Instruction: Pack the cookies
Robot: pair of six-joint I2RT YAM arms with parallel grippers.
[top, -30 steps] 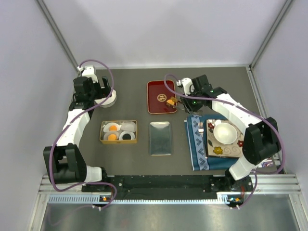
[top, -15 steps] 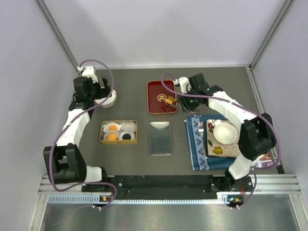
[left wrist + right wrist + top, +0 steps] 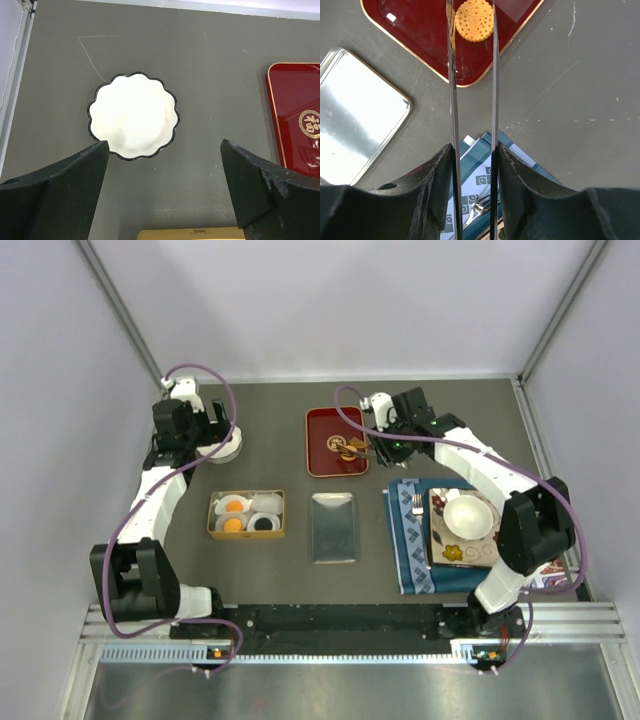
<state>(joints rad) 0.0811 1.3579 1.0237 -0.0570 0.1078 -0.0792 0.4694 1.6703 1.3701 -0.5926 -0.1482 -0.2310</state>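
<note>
A yellow box (image 3: 247, 514) holds white paper cups with two orange cookies (image 3: 234, 505) and a black cookie (image 3: 263, 524); one cup is empty. My right gripper (image 3: 368, 447) is shut on thin metal tongs (image 3: 451, 100). A third orange cookie (image 3: 474, 20) sits between the tong tips over the red tray (image 3: 415, 35); lifted or resting, I cannot tell. My left gripper (image 3: 165, 145) is open and empty above the table, over a white scalloped dish (image 3: 133, 121). The box's edge (image 3: 190, 234) shows below it.
A silver lid (image 3: 332, 527) lies between the box and a blue cloth (image 3: 410, 540). The cloth carries a patterned plate (image 3: 485, 550), a white bowl (image 3: 468, 515) and a fork (image 3: 416, 504). The red tray (image 3: 325, 455) lies at the back middle.
My right wrist has drawn back and left over the tray, and the tongs with the orange cookie have shifted slightly toward the tray's centre. The left arm has not moved.
</note>
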